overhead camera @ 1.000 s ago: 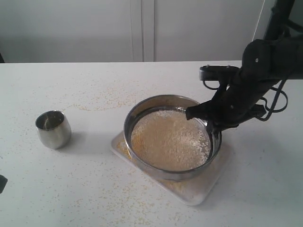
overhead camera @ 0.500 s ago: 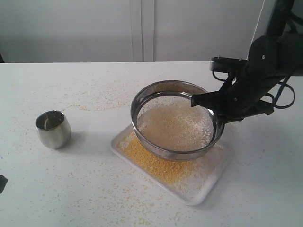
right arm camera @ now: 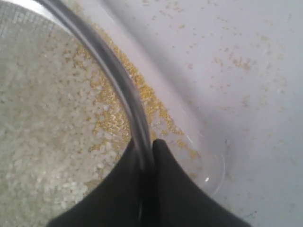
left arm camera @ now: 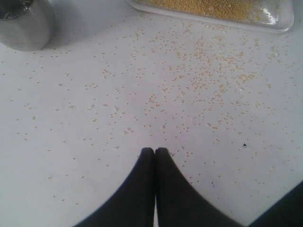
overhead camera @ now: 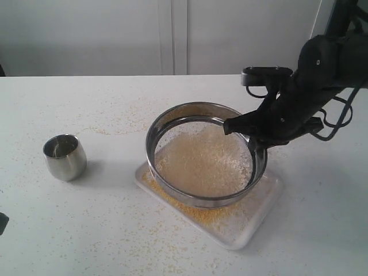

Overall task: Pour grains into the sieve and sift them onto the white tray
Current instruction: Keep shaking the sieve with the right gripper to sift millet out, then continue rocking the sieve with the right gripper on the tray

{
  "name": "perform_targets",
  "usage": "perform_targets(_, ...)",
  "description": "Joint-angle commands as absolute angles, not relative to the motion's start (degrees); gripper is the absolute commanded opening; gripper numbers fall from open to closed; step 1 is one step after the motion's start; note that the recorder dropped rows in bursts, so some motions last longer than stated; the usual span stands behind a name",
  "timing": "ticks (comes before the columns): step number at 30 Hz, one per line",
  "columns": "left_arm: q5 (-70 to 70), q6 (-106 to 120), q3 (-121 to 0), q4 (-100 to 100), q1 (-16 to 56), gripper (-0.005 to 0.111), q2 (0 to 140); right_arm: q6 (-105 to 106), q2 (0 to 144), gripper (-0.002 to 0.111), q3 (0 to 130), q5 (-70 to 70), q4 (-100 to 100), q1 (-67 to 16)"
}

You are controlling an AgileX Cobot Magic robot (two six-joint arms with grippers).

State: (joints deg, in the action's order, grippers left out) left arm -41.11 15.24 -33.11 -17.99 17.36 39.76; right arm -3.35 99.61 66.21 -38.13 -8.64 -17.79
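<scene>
Pouring done; sifting apparently well advanced. Right gripper clamps the sieve rim. Yellow grains lie on the tray beneath it, whitish grains inside. Left gripper closed, empty.

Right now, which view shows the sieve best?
Exterior: the whole sieve is in frame, sitting over the tray. The right wrist view catches only an arc of its rim and some mesh, close up. The left wrist view misses it entirely.
</scene>
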Motion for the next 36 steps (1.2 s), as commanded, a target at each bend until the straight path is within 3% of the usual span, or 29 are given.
perform_targets(1, -41.7, 15.2, -33.4, -18.7, 17.6, 0.000, 39.4, -13.3, 99.3, 0.000, 66.7, -34.2, -7.4, -15.4)
perform_targets(6, -41.7, 15.2, -33.4, -18.7, 17.6, 0.000, 39.4, -1.6, 99.4, 0.000, 66.7, -38.4, -9.2, -17.5)
perform_targets(11, -41.7, 15.2, -33.4, -18.7, 17.6, 0.000, 39.4, -14.7, 99.6, 0.000, 66.9, -34.9, -7.5, -15.5)
perform_targets(16, -41.7, 15.2, -33.4, -18.7, 17.6, 0.000, 39.4, 1.0, 98.4, 0.000, 67.2, -38.2, -12.0, -17.9)
perform_targets(21, -41.7, 15.2, -33.4, -18.7, 17.6, 0.000, 39.4, -10.2, 99.5, 0.000, 67.5, -33.0, -10.4, -15.9)
perform_targets(25, -41.7, 15.2, -33.4, -18.7, 17.6, 0.000, 39.4, 2.8, 99.4, 0.000, 67.5, -38.5, -11.9, -18.2)
perform_targets(29, -41.7, 15.2, -33.4, -18.7, 17.6, 0.000, 39.4, -14.4, 100.6, 0.000, 67.5, -35.3, -2.6, -15.6)
perform_targets(34, -41.7, 15.2, -33.4, -18.7, 17.6, 0.000, 39.4, 0.0, 100.7, 0.000, 67.4, -40.4, -7.4, -17.4)
perform_targets(36, -41.7, 15.2, -33.4, -18.7, 17.6, 0.000, 39.4, -8.3, 101.1, 0.000, 67.1, -37.2, -2.4, -16.6)
